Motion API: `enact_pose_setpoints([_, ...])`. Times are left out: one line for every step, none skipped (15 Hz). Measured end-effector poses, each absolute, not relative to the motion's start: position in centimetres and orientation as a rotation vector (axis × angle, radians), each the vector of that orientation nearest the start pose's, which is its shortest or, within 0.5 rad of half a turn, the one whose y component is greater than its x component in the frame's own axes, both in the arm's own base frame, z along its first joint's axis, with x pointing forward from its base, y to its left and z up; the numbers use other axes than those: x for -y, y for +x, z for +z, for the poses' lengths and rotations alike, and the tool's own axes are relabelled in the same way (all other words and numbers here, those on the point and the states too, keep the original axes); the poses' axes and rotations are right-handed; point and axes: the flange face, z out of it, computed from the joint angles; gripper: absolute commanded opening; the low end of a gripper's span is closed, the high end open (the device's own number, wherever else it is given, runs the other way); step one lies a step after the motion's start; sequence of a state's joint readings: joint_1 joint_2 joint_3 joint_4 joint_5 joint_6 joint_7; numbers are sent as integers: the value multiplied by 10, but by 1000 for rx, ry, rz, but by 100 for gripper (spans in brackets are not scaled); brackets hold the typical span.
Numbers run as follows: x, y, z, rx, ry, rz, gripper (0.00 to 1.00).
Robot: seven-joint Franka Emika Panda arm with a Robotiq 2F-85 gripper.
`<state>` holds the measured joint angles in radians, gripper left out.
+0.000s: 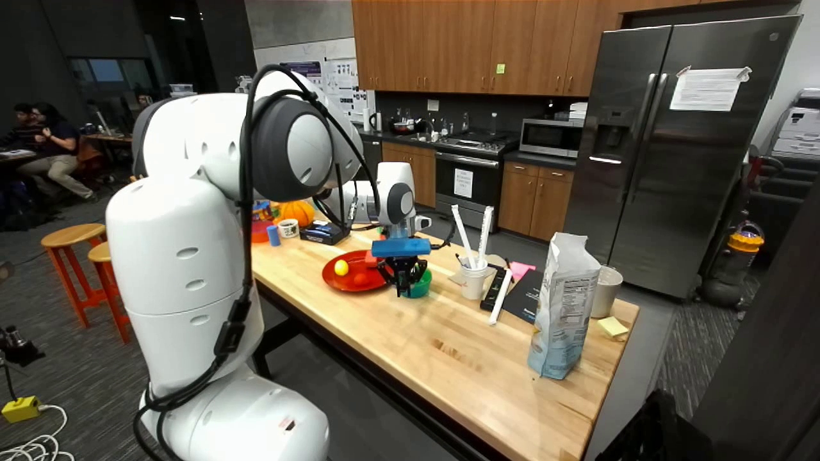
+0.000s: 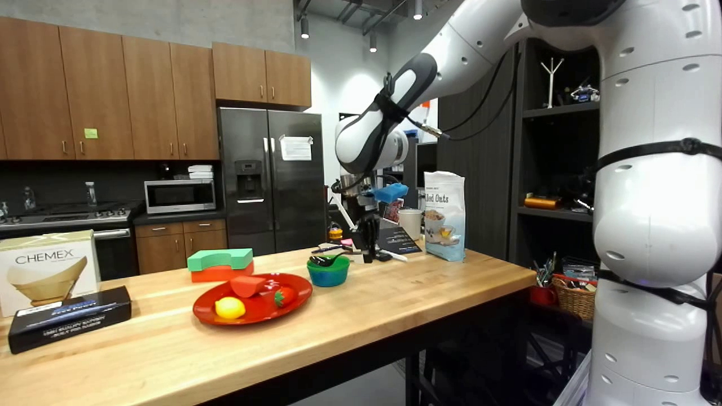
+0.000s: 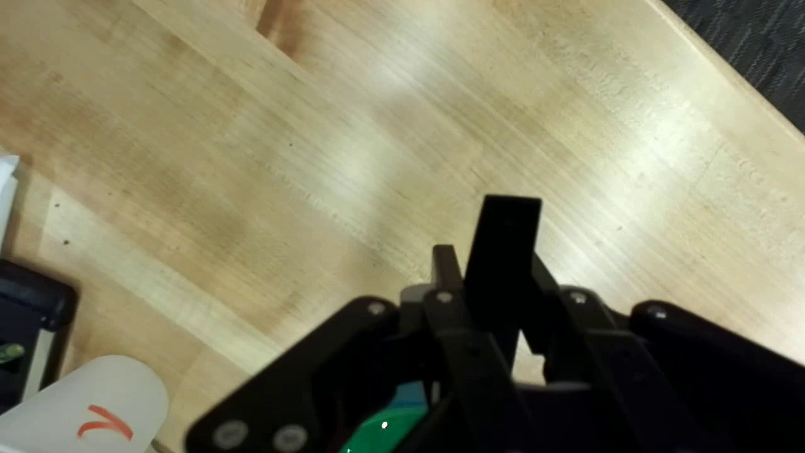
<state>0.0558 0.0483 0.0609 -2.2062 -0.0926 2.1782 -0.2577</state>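
The gripper (image 2: 368,257) hangs above the wooden table (image 2: 395,304), its jaws slightly apart; whether they grip the handle of the black spoon (image 2: 322,261), I cannot say. This spoon rests in the green bowl (image 2: 329,274), just beside the jaws; the red plate (image 2: 260,310) lies farther from them.

Lemon (image 2: 230,308) on plate (image 2: 271,314), bowl (image 2: 328,276) beside plate, pincer (image 2: 369,258) near bowl

Oats bag (image 2: 444,217) upright on table (image 2: 175,349); Chemex box (image 2: 51,268) near black box (image 2: 70,320); fridge (image 2: 248,220) beyond.
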Motion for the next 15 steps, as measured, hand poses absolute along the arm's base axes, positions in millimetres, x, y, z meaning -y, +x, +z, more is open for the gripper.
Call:
enact_pose_setpoints([-59,523,360,685,-3144,122,6])
enact_pose_setpoints([-61,522,368,691,-3157,115,6])
enact_pose_setpoints([-64,520,377,698,-3169,105,6])
enact_pose_setpoints([-67,518,384,708,-3179,95,6])
enact_pose_setpoints([-72,516,391,721,-3187,85,6])
enact_pose_setpoints([-77,514,397,739,-3192,76,6])
enact_pose_setpoints([-84,512,401,770,-3196,66,6])
enact_pose_setpoints([-90,510,403,805,-3200,59,6])
enact_pose_setpoints([-98,509,403,843,-3203,56,6])
enact_pose_setpoints([-105,508,403,879,-3202,56,6])
enact_pose_setpoints([-113,506,401,915,-3200,59,6])
enact_pose_setpoints([-120,505,400,946,-3197,62,6])
enact_pose_setpoints([-127,503,398,979,-3194,66,6])
enact_pose_setpoints([-133,502,396,1009,-3192,70,6])
enact_pose_setpoints([-139,501,394,1040,-3190,75,6])
